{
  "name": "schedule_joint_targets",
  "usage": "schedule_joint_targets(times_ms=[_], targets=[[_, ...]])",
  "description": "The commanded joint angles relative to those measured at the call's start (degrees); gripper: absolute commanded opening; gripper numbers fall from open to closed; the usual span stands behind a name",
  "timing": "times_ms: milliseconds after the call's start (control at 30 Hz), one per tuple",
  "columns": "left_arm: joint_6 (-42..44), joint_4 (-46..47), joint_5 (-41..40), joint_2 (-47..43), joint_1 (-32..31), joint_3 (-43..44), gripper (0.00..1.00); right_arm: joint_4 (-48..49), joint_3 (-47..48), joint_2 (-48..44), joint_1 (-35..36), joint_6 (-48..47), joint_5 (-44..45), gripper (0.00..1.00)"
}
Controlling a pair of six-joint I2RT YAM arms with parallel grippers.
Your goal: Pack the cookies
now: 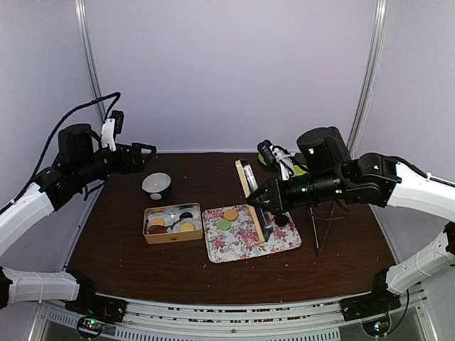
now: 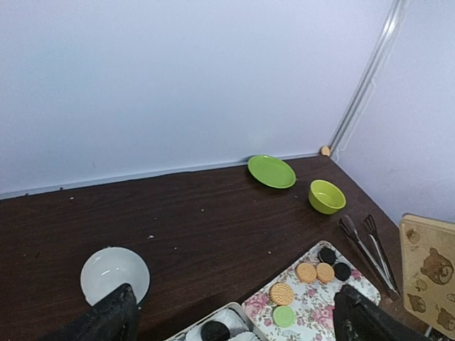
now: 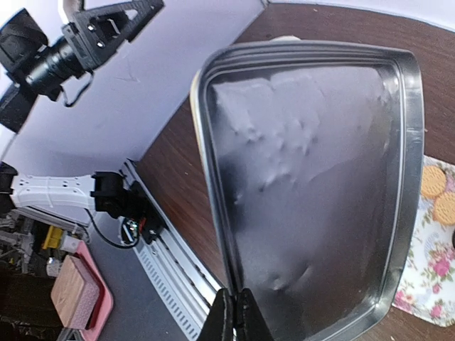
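Several cookies [image 1: 231,214] sit loose on floral tray [image 1: 284,243], just right of tin [image 1: 170,236]; we see right fingers [image 3: 226,320] clamping upright lid [image 1: 249,188] over tray's right side, left fingers [image 2: 106,320] wide, far-left, likely nearer tin.

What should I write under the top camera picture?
Right gripper holds the tin lid on edge beside cookies on the flowery tray.
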Motion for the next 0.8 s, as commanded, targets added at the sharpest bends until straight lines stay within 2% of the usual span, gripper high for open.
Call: schedule_joint_targets(times_ms=[0, 167, 367, 533, 767], targets=[[2.6, 12.8, 15.1, -1.3, 0.2, -3.2, 0.98, 17.4, -3.2, -3.7, -2.5, -2.4, -12.8, 0.00], [-0.5, 24.1, 30.5, -1.2, -0.1, -6.0, 0.98, 26.2, -7.8, -8.2, -3.6, -0.2, -23.0, 0.00], [-12.2, 39.4, 43.0, 2.4, -0.4, -7.1, 0.98, 38.4, -11.7, -11.9, -3.5, 5.5, -30.7, 0.00], [-23.1, 53.6, 49.5, 6.4, -3.8, -6.0, 0.98, 46.6, -12.8, -12.5, -3.4, 9.0, -33.9, 0.00], [-27.5, 63.0, 51.8, 11.2, -11.0, -5.3, 0.98, 54.0, -14.3, -12.2, -2.3, 12.4, -36.3, 0.00]])
